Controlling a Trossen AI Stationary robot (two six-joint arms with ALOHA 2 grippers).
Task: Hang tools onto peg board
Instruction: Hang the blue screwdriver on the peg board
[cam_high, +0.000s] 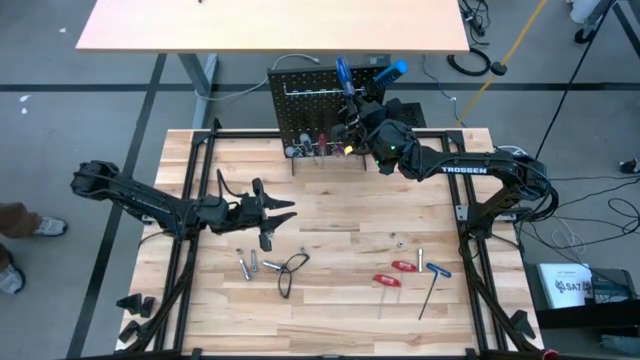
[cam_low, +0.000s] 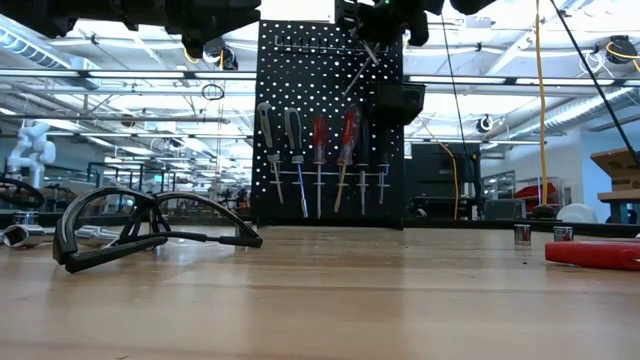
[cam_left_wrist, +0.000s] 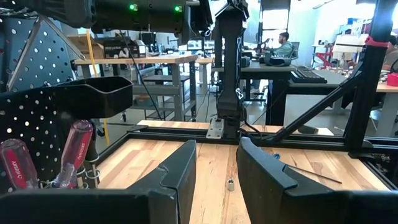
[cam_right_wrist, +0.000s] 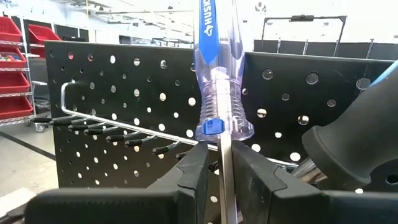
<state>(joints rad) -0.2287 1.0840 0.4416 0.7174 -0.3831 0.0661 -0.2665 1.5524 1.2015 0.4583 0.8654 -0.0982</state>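
At peg board (cam_high: 318, 105), right jaws (cam_right_wrist: 219, 163) clamp blue-clear screwdriver (cam_right_wrist: 214, 68) upright; left jaws (cam_left_wrist: 216, 171) part-open, empty, mid-table.

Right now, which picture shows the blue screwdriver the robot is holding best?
The right wrist view: the blue-and-clear screwdriver fills it, its shaft pinched between the right gripper fingers before the peg board. The high view shows it small; the low view barely; the left wrist not.

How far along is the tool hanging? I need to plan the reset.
Partway. Several screwdrivers already hang on the peg board. The right gripper holds a blue-and-clear screwdriver at the board. The left gripper hovers open and empty. Red-handled tools, black-framed glasses and silver bits remain on the table.
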